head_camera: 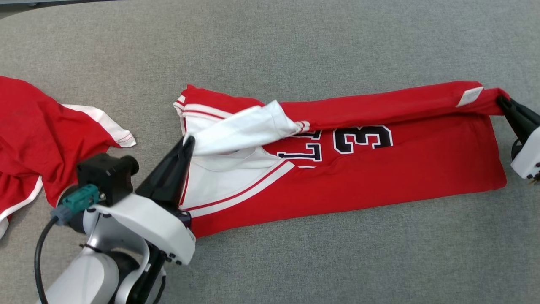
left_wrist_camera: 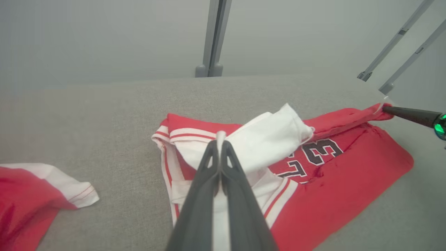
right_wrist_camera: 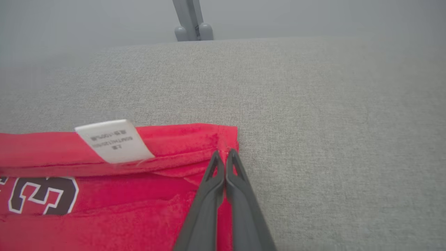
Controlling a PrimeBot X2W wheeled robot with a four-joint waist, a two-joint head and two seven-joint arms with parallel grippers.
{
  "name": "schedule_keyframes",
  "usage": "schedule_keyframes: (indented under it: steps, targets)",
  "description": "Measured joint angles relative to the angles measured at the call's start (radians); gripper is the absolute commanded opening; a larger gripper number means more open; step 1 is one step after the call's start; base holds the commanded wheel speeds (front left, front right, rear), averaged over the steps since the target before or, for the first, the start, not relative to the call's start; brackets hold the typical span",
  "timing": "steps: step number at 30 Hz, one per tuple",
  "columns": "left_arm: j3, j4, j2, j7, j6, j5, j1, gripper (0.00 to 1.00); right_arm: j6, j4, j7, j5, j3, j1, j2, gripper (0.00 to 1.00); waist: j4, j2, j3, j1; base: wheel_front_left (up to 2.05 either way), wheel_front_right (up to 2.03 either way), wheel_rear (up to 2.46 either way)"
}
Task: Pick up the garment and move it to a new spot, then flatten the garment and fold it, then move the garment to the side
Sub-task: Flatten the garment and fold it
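A red garment (head_camera: 379,177) with white trim and dark numerals lies lengthwise on the grey surface (head_camera: 295,50), left fingers (head_camera: 173,173) clamped on its white sleeve, right fingers (head_camera: 519,118) pinching its far-right hem corner.

White arm casing (head_camera: 147,223); dark fingers (head_camera: 168,177); black cable (head_camera: 39,257)

The head camera looks steeply down on the grey table (head_camera: 295,261) and takes in the whole jersey (head_camera: 379,177) from above. The left wrist camera sits low and close behind the left gripper (left_wrist_camera: 220,142), looking across the jersey's white end toward a far post (left_wrist_camera: 212,35). The number (left_wrist_camera: 318,151) shows in the head view too. The right wrist camera, close behind the right gripper (right_wrist_camera: 224,153), faces the red corner and label (right_wrist_camera: 113,141), which the head view shares.
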Motion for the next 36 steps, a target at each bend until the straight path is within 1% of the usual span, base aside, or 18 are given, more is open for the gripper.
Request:
schedule_keyframes:
  steps: [5, 8, 9, 11, 12, 13, 14, 15, 16, 17, 18, 19, 20, 21, 24, 29, 31, 36]
  targets:
    - [-0.003, -0.02, -0.003, 0.001, 0.025, -0.012, 0.057, 0.0, 0.0, -0.018, -0.001, 0.003, -0.002, 0.045, -0.008, 0.0, -0.001, 0.0, 0.002, 0.0, 0.0, 0.0, 0.0]
    - [-0.011, 0.008, -0.019, -0.009, 0.026, -0.024, 0.08, 0.0, 0.0, -0.021, -0.001, 0.002, -0.004, 0.066, -0.003, 0.0, -0.002, 0.0, 0.006, 0.0, 0.0, 0.0, 0.0]
    - [-0.015, 0.025, -0.027, -0.012, 0.026, -0.03, 0.085, 0.0, 0.0, -0.021, -0.001, -0.001, -0.004, 0.073, 0.0, 0.03, -0.001, 0.0, 0.007, 0.0, 0.0, 0.0, 0.0]
    - [-0.026, 0.076, -0.036, -0.02, 0.022, -0.028, 0.085, 0.0, 0.0, -0.019, -0.001, -0.002, -0.007, 0.08, 0.008, 0.16, -0.001, 0.0, 0.008, 0.0, 0.0, 0.0, 0.0]
    - [-0.027, 0.1, -0.047, -0.026, 0.016, -0.033, 0.084, 0.0, 0.0, -0.018, 0.0, -0.003, -0.008, 0.084, 0.013, 0.19, -0.001, 0.0, 0.008, 0.0, 0.0, 0.0, 0.0]
    - [-0.036, 0.125, -0.058, -0.034, 0.011, -0.033, 0.081, 0.0, 0.0, -0.017, 0.0, -0.003, -0.009, 0.087, 0.019, 0.27, -0.001, 0.0, 0.008, 0.0001, 0.0, 0.0, 0.0]
    - [-0.041, 0.15, -0.067, -0.04, 0.004, -0.034, 0.076, 0.0, 0.0, -0.016, 0.001, -0.003, -0.009, 0.091, 0.024, 0.39, -0.002, 0.0, 0.007, 0.0, 0.0, 0.0, 0.0]
    - [-0.044, 0.172, -0.077, -0.045, -0.002, -0.037, 0.07, 0.0, 0.0, -0.014, 0.001, -0.004, -0.009, 0.094, 0.027, 0.45, -0.002, 0.0, 0.005, 0.0, 0.0, 0.0, 0.0]
    - [-0.047, 0.19, -0.085, -0.053, -0.01, -0.037, 0.065, 0.0, 0.0, -0.013, 0.003, -0.007, -0.01, 0.095, 0.03, 0.62, -0.003, 0.0, 0.003, 0.0, 0.0, 0.0, 0.0]
    - [-0.052, 0.206, -0.091, -0.056, -0.011, -0.037, 0.063, 0.12, 0.0, -0.012, 0.004, -0.008, -0.011, 0.095, 0.031, 0.91, -0.003, 0.0, -0.001, 0.0, 0.0, 0.0, 0.0]
    - [-0.055, 0.221, -0.095, -0.058, -0.013, -0.037, 0.063, 0.41, 0.0, -0.012, 0.008, -0.008, -0.013, 0.098, 0.031, 1.0, -0.003, 0.0, -0.005, 0.0, 0.0, 0.0, 0.0]
    - [-0.057, 0.234, -0.096, -0.058, -0.013, -0.037, 0.063, 0.64, 0.0, -0.009, 0.008, -0.008, -0.017, 0.102, 0.032, 1.0, -0.004, 0.0, -0.011, 0.0, 0.0, 0.0, 0.0]
    - [-0.057, 0.244, -0.096, -0.058, -0.009, -0.035, 0.063, 0.94, 0.0, -0.005, 0.008, -0.008, -0.023, 0.11, 0.031, 1.0, -0.005, 0.0, -0.017, 0.0, 0.0, 0.0, 0.0]
    - [-0.057, 0.253, -0.092, -0.062, -0.002, -0.029, 0.064, 1.0, 0.0, 0.0, 0.008, -0.008, -0.026, 0.117, 0.03, 1.0, -0.005, 0.0, -0.024, 0.0, 0.0, 0.0, 0.0]
    - [-0.04, 0.258, -0.088, -0.093, 0.023, -0.015, 0.071, 1.0, 0.0, 0.014, -0.012, -0.025, -0.046, 0.132, 0.022, 1.0, -0.008, 0.0, -0.049, 0.0, 0.0, 0.0, 0.0]
    - [-0.002, 0.258, -0.084, -0.173, 0.066, 0.012, 0.102, 1.0, 0.0, 0.035, -0.112, -0.099, -0.093, 0.156, 0.033, 1.0, -0.011, 0.0, -0.101, 0.0, 0.0, 0.0, 0.0]
    - [0.007, 0.259, -0.084, -0.194, 0.073, 0.019, 0.107, 1.0, 0.0, 0.042, -0.137, -0.125, -0.095, 0.159, 0.04, 1.0, -0.012, 0.0, -0.113, 0.0, 0.0, 0.0, 0.0]
    - [0.024, 0.273, -0.092, -0.307, 0.095, 0.067, 0.116, 1.0, 0.0, 0.054, -0.252, -0.258, -0.123, 0.189, 0.116, 1.0, -0.016, 0.0, -0.174, 0.0, 0.0, 0.0, 0.0]
